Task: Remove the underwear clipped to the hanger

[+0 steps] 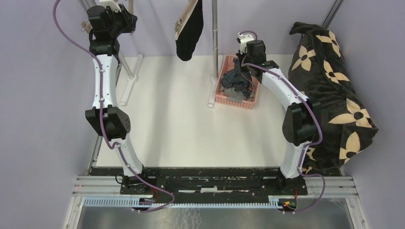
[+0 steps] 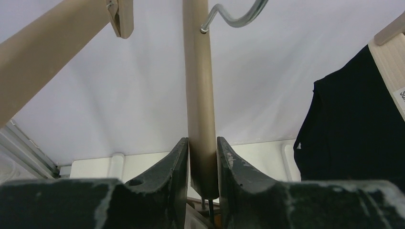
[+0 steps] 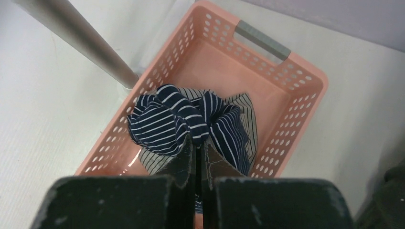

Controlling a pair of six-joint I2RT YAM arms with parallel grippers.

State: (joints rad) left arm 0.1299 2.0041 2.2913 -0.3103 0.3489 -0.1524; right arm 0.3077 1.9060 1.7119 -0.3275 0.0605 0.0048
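The navy brief (image 3: 162, 121) and grey brief (image 3: 247, 113) lie in the basket (image 3: 305, 95) under the right gripper (image 3: 198, 143), pressed shut, while the black brief (image 1: 188, 36) hangs clipped to the hanger (image 2: 199, 95), and the left gripper (image 2: 201, 143) has its jaws around another hanger.

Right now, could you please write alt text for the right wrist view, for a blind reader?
The right gripper, jaws shut, hangs over a pink basket on a white table, its tips against navy striped underwear heaped on a grey-white patterned piece; whether it pinches the cloth is unclear. A metal pole stands beside the basket.
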